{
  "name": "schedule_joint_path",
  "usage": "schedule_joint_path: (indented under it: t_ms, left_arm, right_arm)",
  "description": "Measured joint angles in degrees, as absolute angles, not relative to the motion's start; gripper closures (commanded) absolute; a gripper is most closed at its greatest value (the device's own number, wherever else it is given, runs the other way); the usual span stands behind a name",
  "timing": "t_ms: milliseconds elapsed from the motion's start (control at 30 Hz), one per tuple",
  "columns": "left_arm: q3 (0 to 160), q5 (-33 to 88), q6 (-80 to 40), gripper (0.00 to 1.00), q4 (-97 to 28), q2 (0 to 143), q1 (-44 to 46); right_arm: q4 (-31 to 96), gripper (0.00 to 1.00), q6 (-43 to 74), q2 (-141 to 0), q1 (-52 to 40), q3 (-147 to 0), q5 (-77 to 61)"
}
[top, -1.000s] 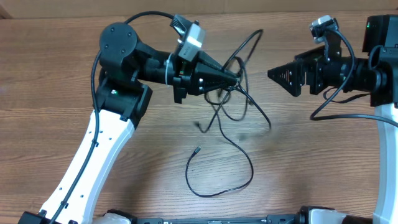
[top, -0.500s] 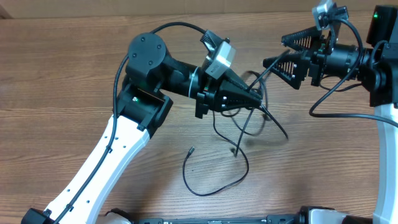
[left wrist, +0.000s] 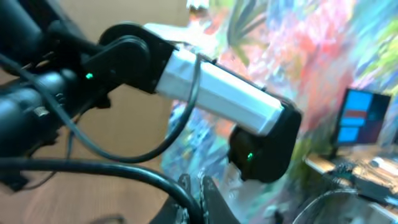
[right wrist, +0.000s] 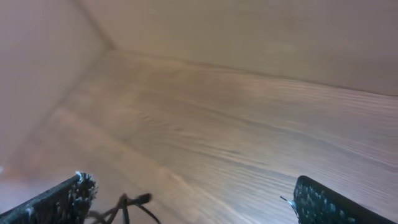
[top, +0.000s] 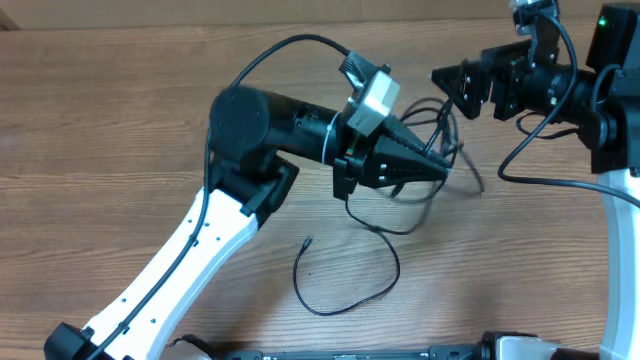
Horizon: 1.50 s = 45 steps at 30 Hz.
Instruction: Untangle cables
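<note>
The thin black cables are bunched point(top: 447, 128) at my left gripper point(top: 443, 171), which is shut on them and holds them off the wooden table. One strand hangs down into a loose loop point(top: 397, 264) on the table, with a small plug end point(top: 307, 241). In the left wrist view the left gripper point(left wrist: 198, 190) has its fingers nearly together, with a black cord crossing beside them. My right gripper point(top: 452, 80) is open and empty just up and right of the bunch. In the right wrist view point(right wrist: 189, 186) its fingers are wide apart, and a cable end point(right wrist: 135, 201) shows near its left finger.
The wooden table point(top: 120, 150) stretches to the left. The left arm's thicker black cable point(top: 290, 45) arcs over its wrist. The right arm's body and its cables point(top: 600, 110) stand at the right edge.
My left gripper has moved right and toward the front, dragging the cable bunch to the right gripper. The right gripper has stayed open and shifted toward the back.
</note>
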<state>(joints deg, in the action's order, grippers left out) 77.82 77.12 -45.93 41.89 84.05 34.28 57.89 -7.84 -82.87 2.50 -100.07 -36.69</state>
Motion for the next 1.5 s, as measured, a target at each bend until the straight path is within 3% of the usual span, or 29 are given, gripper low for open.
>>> schedule_joint_path:
  t_ms: [167, 333, 600, 1500]
  left_arm:
    - [77.47, 79.26, -62.37, 0.96, 68.18, 84.47, 34.74]
    - [77.49, 81.12, -75.02, 0.96, 78.22, 84.12, 31.77]
    - [77.49, 82.3, -86.65, 0.96, 79.57, 83.72, 21.82]
    - [77.6, 87.53, -98.13, 0.96, 79.33, 82.91, -10.41]
  right_arm:
    - [57.23, 0.0, -4.08, -82.89, 2.48, -100.07, -24.49]
    - [57.63, 0.0, -2.92, -83.33, 2.66, -100.07, -15.62]
    - [59.48, 0.0, -2.42, -84.18, 4.47, -100.07, -6.0]
    - [62.61, 0.0, -1.67, -84.97, 23.11, -100.05, -1.54]
